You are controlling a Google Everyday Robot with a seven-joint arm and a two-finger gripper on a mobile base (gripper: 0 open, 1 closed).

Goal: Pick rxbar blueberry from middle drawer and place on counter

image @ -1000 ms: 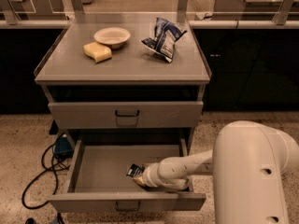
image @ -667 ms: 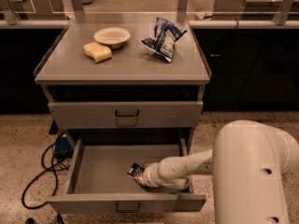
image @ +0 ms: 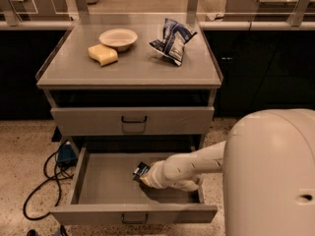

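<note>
The middle drawer (image: 98, 186) is pulled open below a closed drawer (image: 133, 120). My white arm reaches into it from the right. My gripper (image: 144, 176) is at the drawer's middle, shut on the rxbar blueberry (image: 141, 170), a small dark navy bar whose end sticks out to the upper left of the fingers. The bar is tilted and sits a little above the drawer floor. The counter (image: 130, 68) is the flat grey-beige cabinet top above.
On the counter are a white bowl (image: 118, 37), a yellow sponge (image: 103, 54) and a blue-and-white chip bag (image: 172, 41). A black cable (image: 42, 181) and a blue box (image: 65, 154) lie on the floor to the left. Dark cabinets stand on both sides.
The gripper and the bar have risen slightly within the drawer. Nothing else has moved.
</note>
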